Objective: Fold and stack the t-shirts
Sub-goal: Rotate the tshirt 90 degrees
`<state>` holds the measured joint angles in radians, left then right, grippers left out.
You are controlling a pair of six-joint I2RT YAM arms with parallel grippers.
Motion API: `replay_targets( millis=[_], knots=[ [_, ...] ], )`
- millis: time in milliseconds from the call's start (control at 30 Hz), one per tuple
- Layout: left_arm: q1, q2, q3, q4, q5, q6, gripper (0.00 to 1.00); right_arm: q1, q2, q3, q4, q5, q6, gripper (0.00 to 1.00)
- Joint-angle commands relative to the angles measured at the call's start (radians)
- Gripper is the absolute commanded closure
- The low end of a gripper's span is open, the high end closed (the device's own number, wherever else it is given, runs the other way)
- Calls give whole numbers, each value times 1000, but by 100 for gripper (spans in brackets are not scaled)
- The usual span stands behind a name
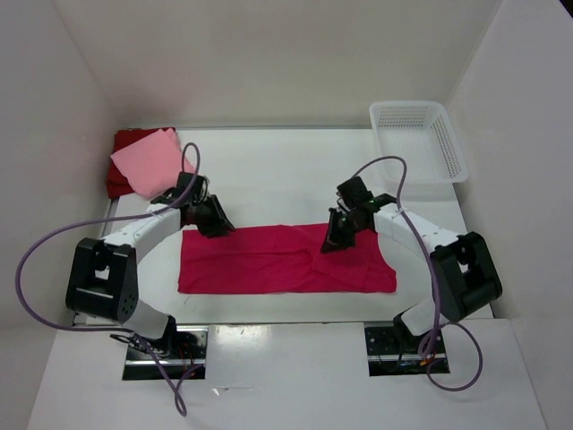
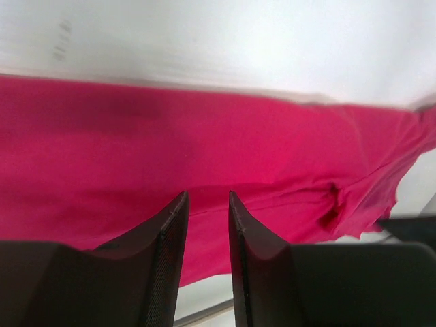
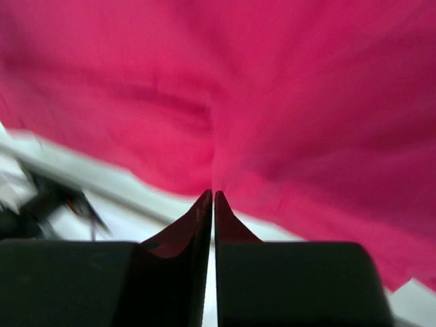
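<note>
**Inspection: both grippers at the crimson t-shirt**

Top external view. The crimson t-shirt (image 1: pixel 269 264) lay spread as a long flat band on the table (image 1: pixel 269 170). The left gripper (image 1: pixel 218 226) stood at the band's far left corner. The right gripper (image 1: pixel 333 242) stood over the band, in from the far edge, right of the middle, where a crease rose in the cloth. The rest of the band lay on the near side of both tools and between them. The pink t-shirt (image 1: pixel 148 163) lay well beyond the left gripper, on top of the dark red t-shirt (image 1: pixel 128 139). A white lattice basket (image 1: pixel 448 143) stood well beyond the right gripper, in the far right corner.

Left wrist view. The left gripper (image 2: pixel 206 201) was released: its fingers (image 2: pixel 170 225) stood apart with a clear gap and nothing pinched in it. The crimson t-shirt (image 2: pixel 204 143) stretched flat ahead of the tips and to both sides.

Right wrist view. The right gripper (image 3: pixel 212 196) was clenched to a thin slit. The crimson t-shirt (image 3: pixel 293 102) filled the view ahead, its creases running straight towards the tips, but no cloth was nipped there.
</note>
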<state>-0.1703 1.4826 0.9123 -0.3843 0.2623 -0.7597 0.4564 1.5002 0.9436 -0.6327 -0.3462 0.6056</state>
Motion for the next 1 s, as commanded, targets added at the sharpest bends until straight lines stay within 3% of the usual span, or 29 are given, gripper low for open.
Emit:
replay_targets(
  millis=[0,133,367,467,533,667,767,833,867,933,967],
  knots=[
    [-29,88,3,34,61,7,63,-67,15,-32,195,110,97,96],
    [20,142,-50,50,115,-3,63,-97,115,-32,290,225,164,99],
    [187,151,-128,18,94,7,64,-97,273,32,318,211,203,99],
    [294,107,-147,-5,109,28,65,-97,377,115,327,181,212,99],
    [336,65,-156,-24,132,37,65,-97,452,254,309,171,201,99],
    [319,-98,-128,-97,146,62,63,-97,786,677,185,162,151,99],
    [266,-211,-119,-133,146,62,62,-79,1053,1283,35,118,117,99],
    [232,-284,-144,-162,146,53,60,-67,1168,1545,-92,99,92,99],
    [232,-304,-153,-162,146,53,59,-67,1281,1824,-138,76,79,99],
    [210,-346,-167,-176,146,53,57,-58,1386,2178,-255,10,79,94],
    [210,-346,-167,-186,155,53,57,-58,1321,2087,-214,-52,91,91]
  ],
)
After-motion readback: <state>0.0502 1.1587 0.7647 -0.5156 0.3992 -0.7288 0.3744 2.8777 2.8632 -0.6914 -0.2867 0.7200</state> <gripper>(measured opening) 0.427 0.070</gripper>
